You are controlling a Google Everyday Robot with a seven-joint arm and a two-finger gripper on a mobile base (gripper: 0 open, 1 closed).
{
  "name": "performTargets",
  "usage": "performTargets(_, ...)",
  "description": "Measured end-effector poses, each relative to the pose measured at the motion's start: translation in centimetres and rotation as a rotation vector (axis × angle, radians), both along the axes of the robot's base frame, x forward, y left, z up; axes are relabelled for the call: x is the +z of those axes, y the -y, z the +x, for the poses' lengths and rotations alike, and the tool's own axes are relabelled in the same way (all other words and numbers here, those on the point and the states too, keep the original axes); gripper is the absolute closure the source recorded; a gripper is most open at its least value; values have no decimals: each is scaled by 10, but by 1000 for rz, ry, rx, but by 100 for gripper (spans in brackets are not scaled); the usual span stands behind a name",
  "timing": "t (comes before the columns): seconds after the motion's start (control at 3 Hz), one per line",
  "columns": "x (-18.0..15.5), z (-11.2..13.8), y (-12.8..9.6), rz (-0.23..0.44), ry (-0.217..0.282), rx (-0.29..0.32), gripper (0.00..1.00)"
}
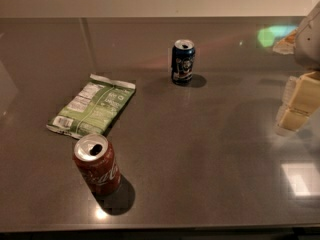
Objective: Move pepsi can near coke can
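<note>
The pepsi can (183, 62), dark blue with a silver top, stands upright toward the back middle of the grey table (200, 149). The coke can (97, 163), red with white script, stands upright near the front left. The two cans are far apart. My gripper (296, 105) hangs at the right edge of the view, well to the right of the pepsi can and holding nothing that shows.
A green and white snack bag (93, 105) lies flat between the two cans, just behind the coke can. The table's front edge runs along the bottom of the view. A wall stands behind the table.
</note>
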State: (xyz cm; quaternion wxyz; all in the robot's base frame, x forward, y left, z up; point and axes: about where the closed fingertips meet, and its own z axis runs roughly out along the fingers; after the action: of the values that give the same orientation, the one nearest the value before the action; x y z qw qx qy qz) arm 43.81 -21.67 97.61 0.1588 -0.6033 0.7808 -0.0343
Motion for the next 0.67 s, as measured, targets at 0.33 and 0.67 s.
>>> performTargets(0.33,0,0,0,0,2,0,0)
performTargets(0.67,-2,17,-4,40,-4,6,0)
